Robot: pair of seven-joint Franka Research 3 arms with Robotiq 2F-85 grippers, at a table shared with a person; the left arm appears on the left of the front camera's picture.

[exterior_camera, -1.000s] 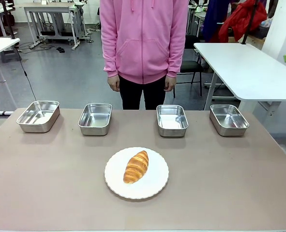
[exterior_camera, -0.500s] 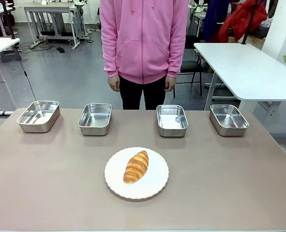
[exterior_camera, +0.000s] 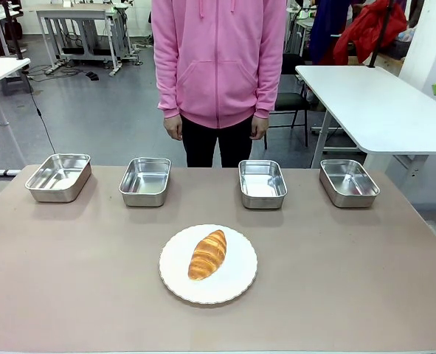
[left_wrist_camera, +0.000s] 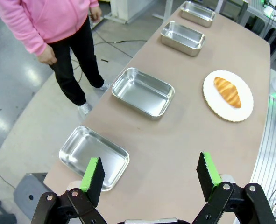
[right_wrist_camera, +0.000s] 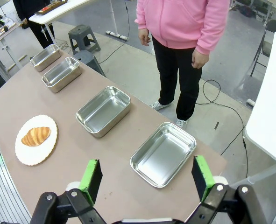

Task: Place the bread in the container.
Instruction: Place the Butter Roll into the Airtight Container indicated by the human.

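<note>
Front view, left to right along the table's [exterior_camera: 350, 280] far edge: leftmost container [exterior_camera: 57, 177] near the far-left corner, then second container [exterior_camera: 144, 181], third container [exterior_camera: 262, 183], and rightmost container [exterior_camera: 348, 182] toward the far-right corner. All four are shiny stainless steel, rectangular with rounded corners and rolled rims, and empty. They look alike, so I cannot tell which is the intended one.

Between the second and third, but nearer the table's near edge, sits a round white plate [exterior_camera: 236, 284] with a scalloped rim. The bread [exterior_camera: 207, 254] lies on its centre, in no container. It is an oblong golden-brown roll with darker crosswise ridges and tapered ends, lying on a slant.

A person [exterior_camera: 218, 66] in a pink hooded top stands behind the far edge, arms hanging.

The left gripper [left_wrist_camera: 149, 158] is spread wide above the table's left end, with nothing between its green pads. The right gripper [right_wrist_camera: 146, 161] is likewise spread wide and holds nothing, above the right end.
</note>
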